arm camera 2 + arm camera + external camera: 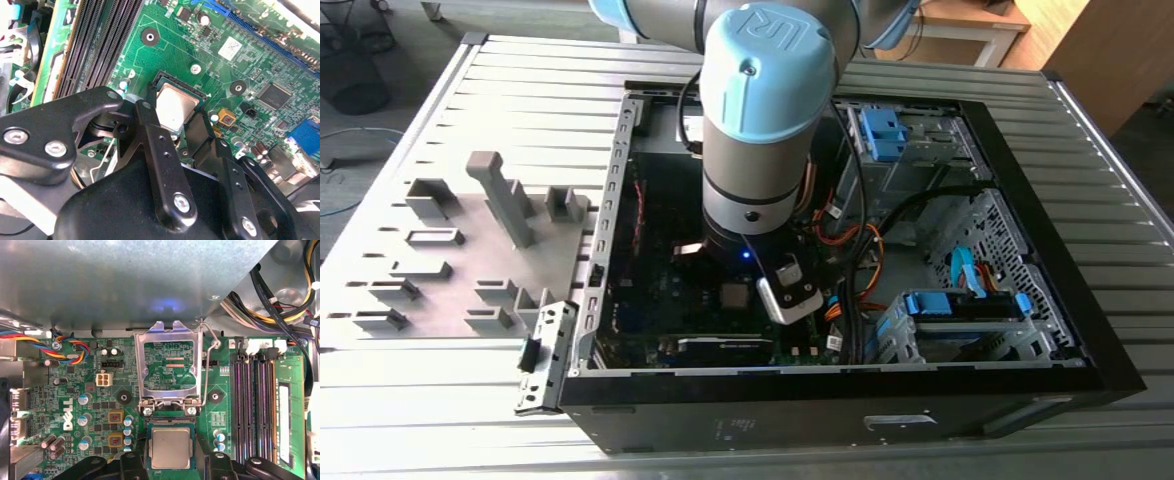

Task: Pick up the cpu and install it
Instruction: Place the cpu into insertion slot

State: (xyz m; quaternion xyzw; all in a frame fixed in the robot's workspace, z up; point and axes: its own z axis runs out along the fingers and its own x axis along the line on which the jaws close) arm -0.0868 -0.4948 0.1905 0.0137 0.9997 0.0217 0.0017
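Your arm (pixel 750 150) is posed with its last grey link upright and its blue cap (pixel 767 65) on top, so the wrist points straight down. The gripper (pixel 172 116) sits at the low end of that link, its black body facing downward in both wrist views.

- You're working on a grey slatted metal bench (pixel 520 80).
- Beyond it, at the exterior view's right, you have pale wooden furniture (pixel 1101 50).
- At the left, a dark wire basket (pixel 358 75) stands on grey floor (pixel 400 60).
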